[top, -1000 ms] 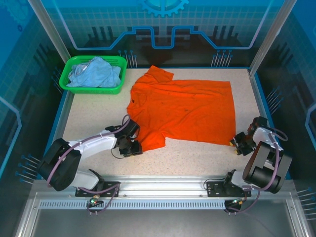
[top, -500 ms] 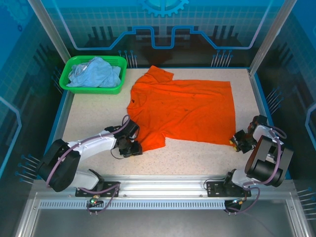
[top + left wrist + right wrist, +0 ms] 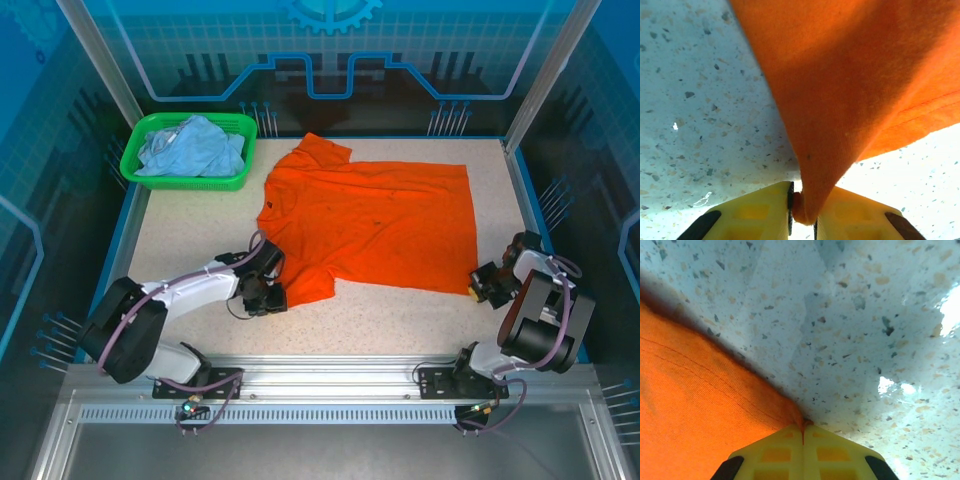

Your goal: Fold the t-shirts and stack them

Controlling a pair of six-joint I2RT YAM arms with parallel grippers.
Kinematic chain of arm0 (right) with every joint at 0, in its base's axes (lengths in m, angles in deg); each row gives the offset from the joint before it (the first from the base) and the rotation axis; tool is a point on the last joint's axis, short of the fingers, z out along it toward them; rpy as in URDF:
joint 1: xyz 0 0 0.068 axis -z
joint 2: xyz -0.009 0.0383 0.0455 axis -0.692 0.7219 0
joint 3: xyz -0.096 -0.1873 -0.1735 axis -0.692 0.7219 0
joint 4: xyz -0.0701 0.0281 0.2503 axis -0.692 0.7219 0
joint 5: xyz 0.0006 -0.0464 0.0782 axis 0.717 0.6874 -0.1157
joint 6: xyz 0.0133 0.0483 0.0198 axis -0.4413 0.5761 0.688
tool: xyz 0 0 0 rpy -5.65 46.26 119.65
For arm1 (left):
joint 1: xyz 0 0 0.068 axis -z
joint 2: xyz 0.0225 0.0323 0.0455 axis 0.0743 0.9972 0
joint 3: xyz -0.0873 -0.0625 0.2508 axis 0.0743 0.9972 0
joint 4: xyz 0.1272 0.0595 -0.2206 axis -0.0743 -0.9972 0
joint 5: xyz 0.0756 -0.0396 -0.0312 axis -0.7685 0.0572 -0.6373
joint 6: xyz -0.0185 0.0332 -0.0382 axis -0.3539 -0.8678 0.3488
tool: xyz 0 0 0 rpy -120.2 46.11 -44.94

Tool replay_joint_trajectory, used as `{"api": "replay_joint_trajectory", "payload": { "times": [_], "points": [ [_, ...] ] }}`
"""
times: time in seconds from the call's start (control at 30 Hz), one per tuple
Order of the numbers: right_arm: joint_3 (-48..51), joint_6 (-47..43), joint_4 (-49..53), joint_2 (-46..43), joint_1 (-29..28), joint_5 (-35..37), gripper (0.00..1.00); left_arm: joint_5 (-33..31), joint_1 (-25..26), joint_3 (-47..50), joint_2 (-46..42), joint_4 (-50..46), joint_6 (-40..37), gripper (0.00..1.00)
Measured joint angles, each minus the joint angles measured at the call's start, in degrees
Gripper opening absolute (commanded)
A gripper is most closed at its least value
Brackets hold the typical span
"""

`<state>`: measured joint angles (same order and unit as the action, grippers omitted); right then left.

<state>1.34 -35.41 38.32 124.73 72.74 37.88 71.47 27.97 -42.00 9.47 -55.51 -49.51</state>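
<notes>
The orange t-shirt (image 3: pixel 380 225) lies spread flat on the bench (image 3: pixel 190 240), with its collar end towards the green basket (image 3: pixel 185 180) and its hem end away from it. The pale blue t-shirt (image 3: pixel 190 148) is crumpled inside that basket, beyond the collar end of the orange one, and it waits for its turn.

The left claw (image 3: pixel 802 200) is at the near sleeve of the orange t-shirt. Its yellow fingers are closing on a fold of the sleeve cloth, which rises a little from the bench. The right claw (image 3: pixel 803 427) is at the near hem corner of the same shirt, with its fingers pressed together and the tip of the corner pinched between them.

I think both claws take the near edge because the first fold must carry this edge over the shirt towards its far edge. Two grips, one at each end, keep the thin cloth straight when it is lifted. The fold itself is not yet made.
</notes>
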Motion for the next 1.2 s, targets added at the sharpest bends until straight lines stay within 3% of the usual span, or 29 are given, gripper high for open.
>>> {"api": "replay_joint_trajectory", "payload": {
  "times": [0.27, 0.57, 0.9, 1.03, 1.2],
  "points": [
    [-2.1, -1.6, 3.3, 0.0, -0.3, 2.9, 0.0, 0.5, 0.0, -0.3, 0.0, -1.2, 0.2, 0.0],
    [-5.6, -4.1, 7.8, 0.0, -3.1, 8.5, 0.0, 5.7, 0.0, -0.3, -5.1, -9.3, 1.3, 0.0],
    [-5.8, -4.5, 10.2, -1.4, -4.1, 9.4, 0.0, 12.6, -0.3, -4.3, -4.0, -17.3, 2.8, 0.0],
    [-10.4, -3.4, 12.4, -1.9, -5.9, 8.7, 0.0, 14.1, -3.8, -12.7, -1.9, -19.8, 2.6, 0.0],
    [-20.9, -1.2, 12.7, 0.6, -9.1, 7.4, 0.0, 15.7, -11.8, -24.5, 4.6, -20.9, 2.6, 0.0]
  ]
}}
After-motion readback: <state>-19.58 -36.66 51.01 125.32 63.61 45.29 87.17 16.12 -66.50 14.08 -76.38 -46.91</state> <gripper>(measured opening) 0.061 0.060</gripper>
